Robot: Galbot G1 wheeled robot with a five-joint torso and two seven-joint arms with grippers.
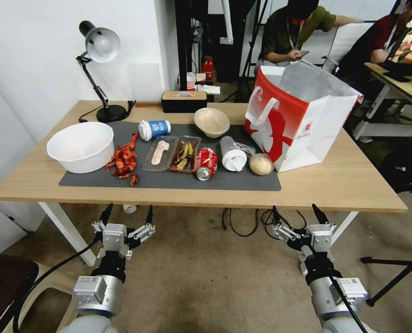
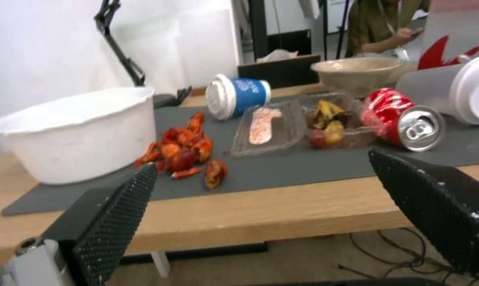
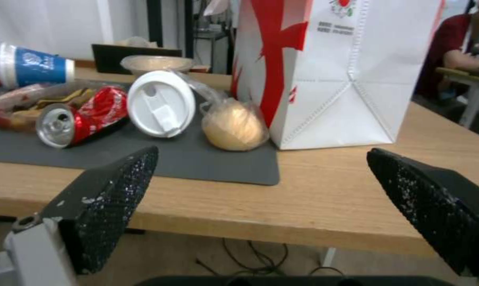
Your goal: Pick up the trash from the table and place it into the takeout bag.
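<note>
Head view: red figure print on takeout bag (image 1: 303, 115).

We see two silver-grey metal arms, each carrying a black cable; the left end effector (image 1: 126, 215) and right end effector (image 1: 296, 215) have pointed black fingers (image 2: 118, 214) with dimpled pads.

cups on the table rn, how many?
2, both lying on their sides on the grey mat: the blue-sleeved coffee cup at the mat's far edge, and the clear white-lidded cup between the red can and the bagged bun.
</note>
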